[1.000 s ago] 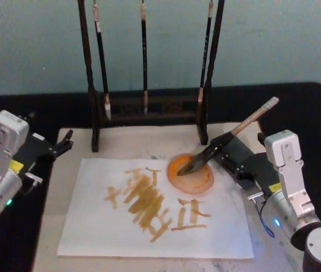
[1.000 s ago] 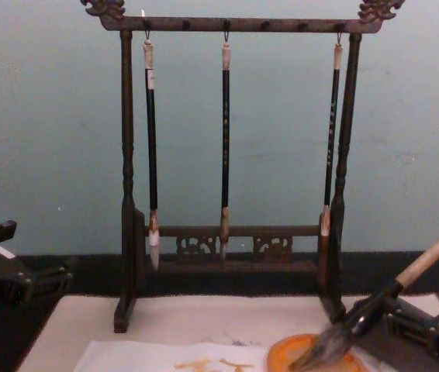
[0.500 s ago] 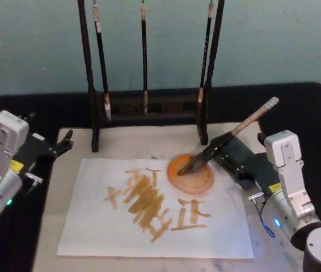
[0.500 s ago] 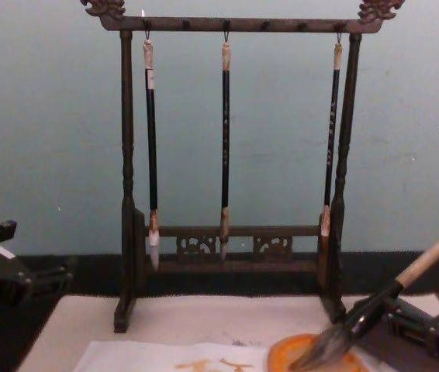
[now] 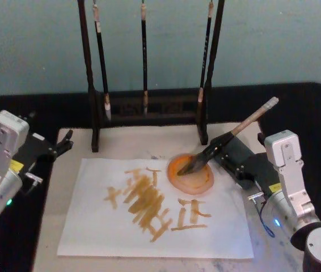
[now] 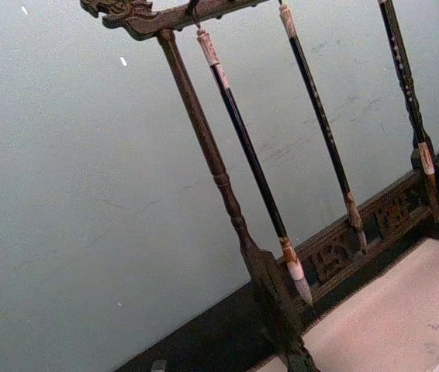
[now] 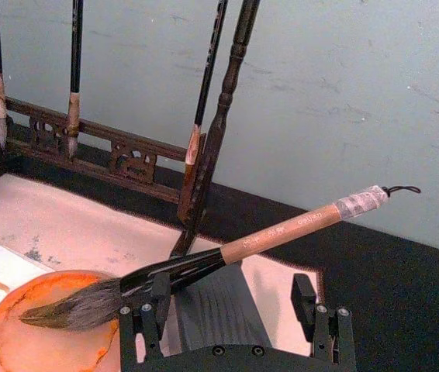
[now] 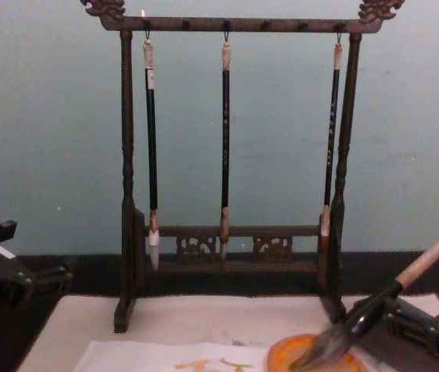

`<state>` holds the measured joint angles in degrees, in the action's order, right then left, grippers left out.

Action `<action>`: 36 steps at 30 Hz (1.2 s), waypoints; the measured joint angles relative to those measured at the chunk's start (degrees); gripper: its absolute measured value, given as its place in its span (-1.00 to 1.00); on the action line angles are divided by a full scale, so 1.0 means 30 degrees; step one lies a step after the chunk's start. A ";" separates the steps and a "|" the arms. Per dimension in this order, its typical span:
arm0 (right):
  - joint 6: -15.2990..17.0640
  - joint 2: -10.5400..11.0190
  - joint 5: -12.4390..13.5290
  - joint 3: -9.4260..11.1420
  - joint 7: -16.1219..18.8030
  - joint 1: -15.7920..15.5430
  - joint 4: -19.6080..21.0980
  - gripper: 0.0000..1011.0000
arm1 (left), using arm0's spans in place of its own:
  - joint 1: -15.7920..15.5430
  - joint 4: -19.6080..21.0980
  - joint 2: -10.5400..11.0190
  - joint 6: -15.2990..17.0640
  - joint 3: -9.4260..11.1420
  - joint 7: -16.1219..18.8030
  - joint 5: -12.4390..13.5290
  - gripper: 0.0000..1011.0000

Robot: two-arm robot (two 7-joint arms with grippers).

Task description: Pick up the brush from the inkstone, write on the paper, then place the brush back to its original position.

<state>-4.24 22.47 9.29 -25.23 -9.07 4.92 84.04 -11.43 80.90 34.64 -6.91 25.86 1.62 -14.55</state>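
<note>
The brush (image 5: 227,137) leans on a grey block (image 7: 212,306), bristles in the inkstone (image 5: 191,174) at the paper's (image 5: 155,212) two o'clock corner; beige mat (image 5: 132,141), teal wall. Right gripper (image 7: 235,310) spread wide, brush crossing one finger. Left gripper (image 5: 63,144) parked at nine o'clock, fingers apart.

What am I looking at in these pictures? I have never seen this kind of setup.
This is a two-armed robot at a calligraphy table. One picture looks down from its head, one looks forward from its chest, and one comes from each wrist.

On a beige mat lies white paper with orange strokes already on it. Behind stands a dark wooden rack with three thin brushes hanging.

The thick brush rests tilted, its bristles in the small orange inkstone. The right gripper sits under its handle with fingers open, so nothing is held. I cannot tell whether the brush touches a finger. The left gripper waits at the mat's left edge.
</note>
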 joint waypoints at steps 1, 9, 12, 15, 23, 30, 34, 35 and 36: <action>0.0000 0.0000 0.0001 -0.0001 0.0001 -0.0001 0.0000 0.98 | 0.0000 0.0000 0.0000 0.0000 0.0000 0.0000 0.0000 1.00; 0.0001 -0.0001 0.0001 -0.0001 0.0000 -0.0001 0.0000 0.98 | -0.0001 0.0000 0.0000 0.0000 -0.0001 0.0000 0.0001 1.00; 0.0001 0.0000 0.0001 0.0000 0.0000 0.0000 0.0000 0.98 | 0.0000 0.0001 0.0000 0.0000 0.0000 0.0000 0.0001 1.00; 0.0000 -0.0001 0.0001 -0.0001 0.0000 -0.0001 0.0000 0.98 | 0.0000 0.0000 0.0001 0.0000 0.0000 0.0000 0.0001 1.00; 0.0000 -0.0002 0.0001 -0.0001 0.0000 -0.0001 0.0001 0.98 | -0.0001 0.0001 0.0001 0.0000 0.0000 0.0000 0.0001 1.00; 0.0001 -0.0001 0.0001 -0.0001 0.0000 -0.0001 0.0000 0.98 | 0.0000 0.0000 0.0000 0.0000 0.0000 0.0000 0.0001 1.00; 0.0001 -0.0001 0.0001 -0.0001 -0.0001 -0.0002 0.0000 0.98 | 0.0000 0.0000 0.0000 0.0000 0.0000 0.0000 0.0001 1.00; 0.0000 0.0000 0.0001 -0.0001 0.0000 -0.0001 0.0000 0.98 | 0.0000 0.0000 0.0001 0.0000 0.0000 0.0000 0.0001 1.00; 0.0000 0.0000 0.0001 -0.0001 0.0000 -0.0001 0.0000 0.98 | 0.0000 0.0000 0.0000 0.0000 0.0000 0.0000 0.0000 1.00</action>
<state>-4.24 22.47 9.29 -25.23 -9.07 4.91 84.04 -11.43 80.90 34.65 -6.91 25.86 1.62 -14.55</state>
